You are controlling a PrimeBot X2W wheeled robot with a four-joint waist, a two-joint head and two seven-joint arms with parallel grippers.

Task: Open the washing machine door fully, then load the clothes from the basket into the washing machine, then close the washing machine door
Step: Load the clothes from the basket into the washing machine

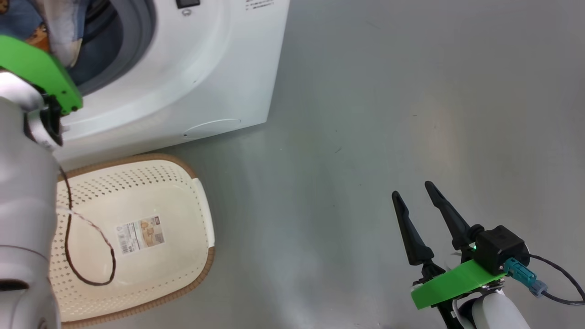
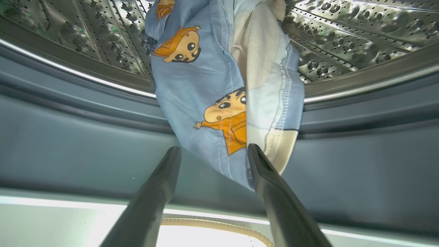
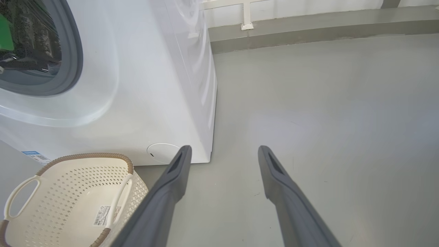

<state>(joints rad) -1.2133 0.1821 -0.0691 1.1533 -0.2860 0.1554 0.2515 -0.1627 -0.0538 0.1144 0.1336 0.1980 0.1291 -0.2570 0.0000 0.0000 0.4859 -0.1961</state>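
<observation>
The white washing machine (image 1: pixel 183 68) stands open, and its door is out of view. The clothes (image 2: pixel 212 85), light blue with orange cartoon figures, lie half in the steel drum (image 2: pixel 343 31) and hang out over the grey rubber ring (image 2: pixel 68 137). My left gripper (image 2: pixel 212 151) is open right in front of the cloth's lower end, which dips behind one finger (image 2: pixel 271 185). The clothes (image 1: pixel 59 27) also show in the opening past my left wrist's green bracket (image 1: pixel 41 68). The basket (image 1: pixel 151 192) sits empty below. My right gripper (image 1: pixel 412 189) hovers open over the floor.
A brown cable (image 1: pixel 91 256) from my left arm loops over the basket. The basket (image 3: pixel 68 185) stands against the washing machine's (image 3: pixel 137 85) front. Bare grey floor (image 1: pixel 388 91) spreads to the right, bounded by a low kerb (image 3: pixel 308 24) at the wall.
</observation>
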